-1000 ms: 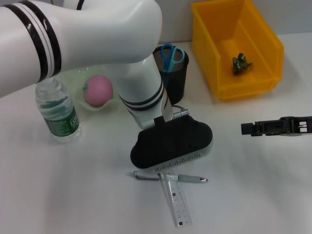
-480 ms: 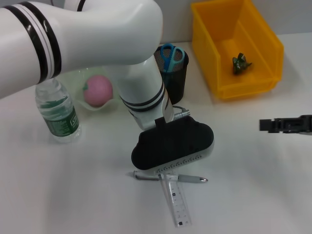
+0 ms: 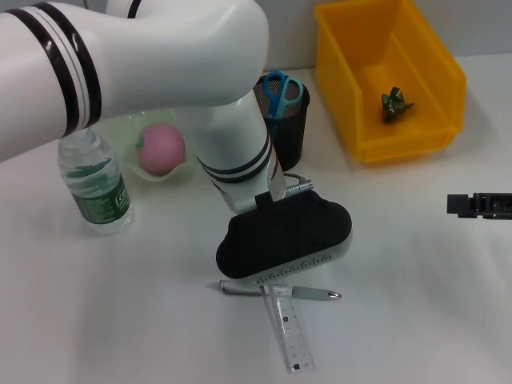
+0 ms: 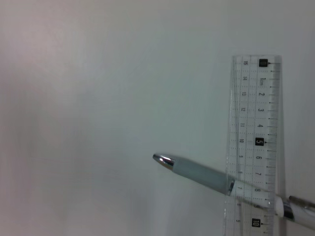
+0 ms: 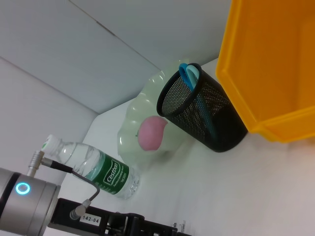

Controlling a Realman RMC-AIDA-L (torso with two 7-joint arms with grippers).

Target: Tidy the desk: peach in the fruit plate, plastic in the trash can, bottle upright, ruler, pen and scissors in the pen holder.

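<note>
At lower centre of the head view the left end effector hangs over the pen, which lies across the ruler on the bench; whether its fingers are open cannot be told. The right end effector sits at the right edge, its state also unclear. A pinch here could snag both pieces or skid the flat ruler. The bottle label appears to read "Cestbon".

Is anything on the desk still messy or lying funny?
Yes. The pen and the clear ruler lie crossed on the desk below the left gripper, not in the pen holder, where only the scissors stand. Everything else looks tidy.
</note>
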